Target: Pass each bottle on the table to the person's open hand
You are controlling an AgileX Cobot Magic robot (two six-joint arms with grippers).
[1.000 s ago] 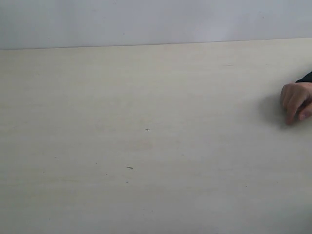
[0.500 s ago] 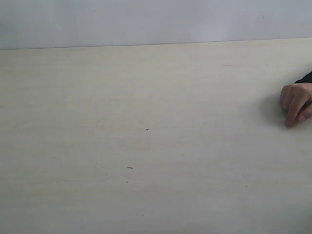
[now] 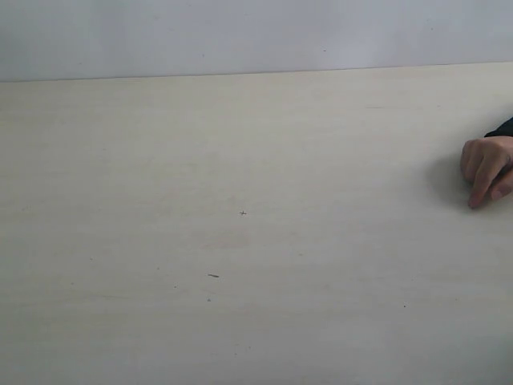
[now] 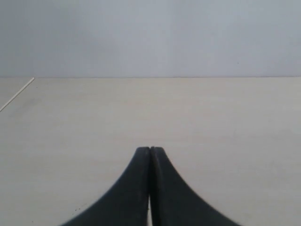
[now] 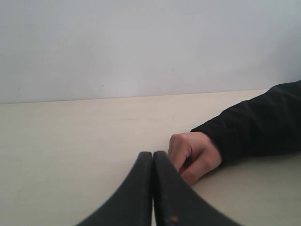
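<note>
Beige bench (image 3: 240,160) shows no bottle in any view, so you cannot say where they are; your left hand (image 4: 149,149) is pressed closed on nothing. Your right hand (image 5: 153,153) is closed and empty too, near the person's hand (image 3: 485,170), curled at the right edge. Move that way and you risk striking knuckles, or offering to a palm not open.

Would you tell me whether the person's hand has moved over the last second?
No. The hand keeps its place on the table, equally far from the cross mark.
</note>
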